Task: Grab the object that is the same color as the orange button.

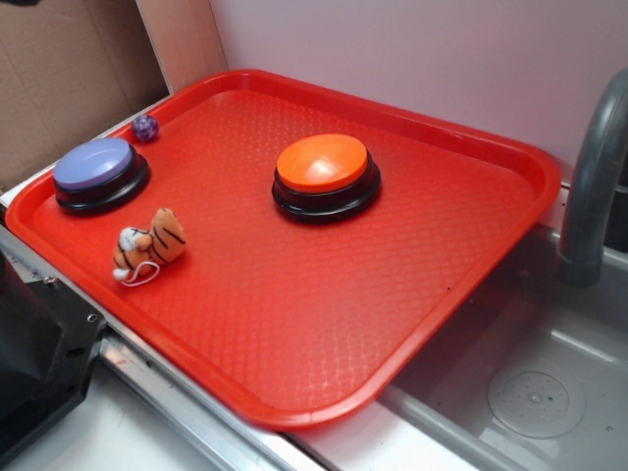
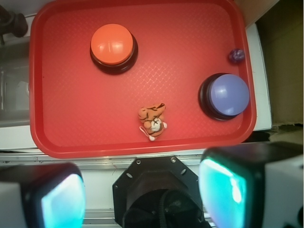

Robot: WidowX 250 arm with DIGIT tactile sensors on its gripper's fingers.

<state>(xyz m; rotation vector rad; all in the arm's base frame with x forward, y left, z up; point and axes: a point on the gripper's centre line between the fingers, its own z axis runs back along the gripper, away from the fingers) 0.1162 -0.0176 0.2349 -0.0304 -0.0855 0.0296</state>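
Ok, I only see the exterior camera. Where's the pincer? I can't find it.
Observer: The wrist view shows the pincer up above, outside the tray edge nearest the tiger.
Operator: Is it open?
Observer: Yes, its fingers are wide apart and hold nothing.
Operator: Is it aimed at the tiger?
Observer: Nearly. The tiger lines up with the gap between them, and the orange button lies farther on, a bit to one side.
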